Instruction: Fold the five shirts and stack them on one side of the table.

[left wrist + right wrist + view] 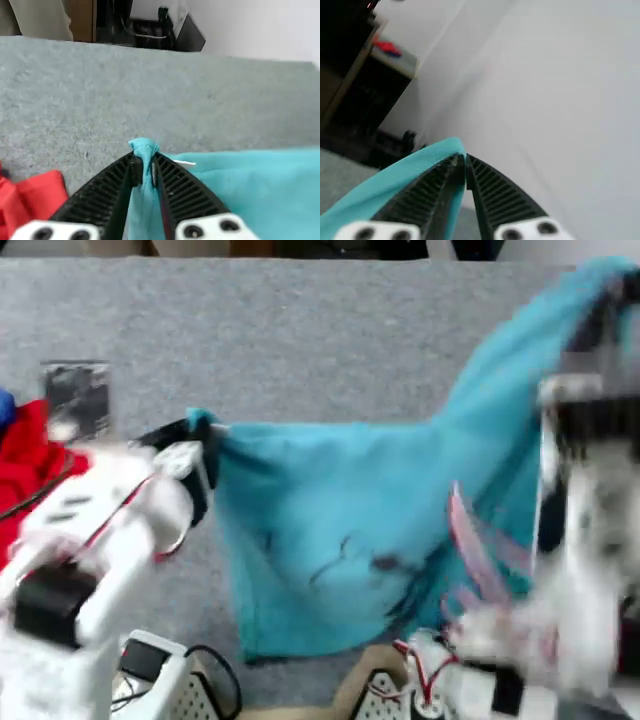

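I hold the turquoise shirt [330, 540] stretched beside the red shirt [25, 455], left gripper [145, 156] pinched on the corner nearest it and right gripper [464, 162] clamped on the far, raised corner, which I judge to be the spreading step, so next both must lower evenly to lay it flat.

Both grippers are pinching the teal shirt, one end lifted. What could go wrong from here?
The left gripper holds a small bunched tip of the teal shirt; a pull could slip it free.
The right gripper holds its edge high, so the cloth may land creased.
The red shirt lies beside the left arm and might get dragged.
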Controlling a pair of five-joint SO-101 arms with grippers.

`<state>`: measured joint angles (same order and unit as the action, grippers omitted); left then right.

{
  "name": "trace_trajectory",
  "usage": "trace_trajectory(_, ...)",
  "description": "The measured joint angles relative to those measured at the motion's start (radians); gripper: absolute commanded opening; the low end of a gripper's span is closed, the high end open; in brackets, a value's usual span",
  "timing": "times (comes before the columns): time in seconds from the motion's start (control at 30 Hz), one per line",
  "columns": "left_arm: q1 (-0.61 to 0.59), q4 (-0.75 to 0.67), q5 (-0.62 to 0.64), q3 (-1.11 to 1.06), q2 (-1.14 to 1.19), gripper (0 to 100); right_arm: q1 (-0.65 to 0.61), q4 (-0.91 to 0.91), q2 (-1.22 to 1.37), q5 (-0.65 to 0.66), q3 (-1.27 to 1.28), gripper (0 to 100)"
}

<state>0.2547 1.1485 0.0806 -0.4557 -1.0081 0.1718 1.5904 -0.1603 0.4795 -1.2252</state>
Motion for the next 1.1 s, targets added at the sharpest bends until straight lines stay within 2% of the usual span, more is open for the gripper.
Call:
trace_trajectory(0.13, -0.021, -0.302, -0.02, -0.253, 0.095, 2, 0.003, -0.12, 0.187, 0.0, 0.13, 0.6)
trace_trajectory(0.2, -0.054, -0.442, -0.023, -0.296, 0.193, 2, 0.002, -0.184, 0.284, 0.0, 0.18, 0.6)
trace_trajectory(0.3, -0.1, -0.605, -0.025, -0.276, 0.373, 2, 0.002, -0.284, 0.433, 0.0, 0.215, 0.6)
trace_trajectory(0.43, -0.15, -0.66, -0.025, -0.087, 0.701, 2, 0.003, -0.422, 0.608, 0.0, 0.215, 0.5)
trace_trajectory(0.57, -0.176, -0.591, -0.025, 0.249, 1.062, 2, 0.003, -0.529, 0.753, 0.0, 0.196, 0.5)
trace_trajectory(0.73, -0.178, -0.365, -0.026, 0.756, 1.445, 2, -0.002, -0.555, 0.868, 0.0, 0.106, 1.0)
trace_trajectory(0.83, -0.178, -0.218, -0.023, 1.023, 1.619, 2, -0.002, -0.555, 0.922, 0.0, 0.081, 5.8)
trace_trajectory(0.97, -0.17, -0.049, 0.0, 1.246, 1.797, 2, -0.021, -0.52, 1.003, 0.0, 0.08, 8.6)
trace_trajectory(1.1, -0.17, 0.064, 0.005, 1.332, 1.878, 2, -0.072, -0.468, 1.094, -0.028, 0.08, 8.7)
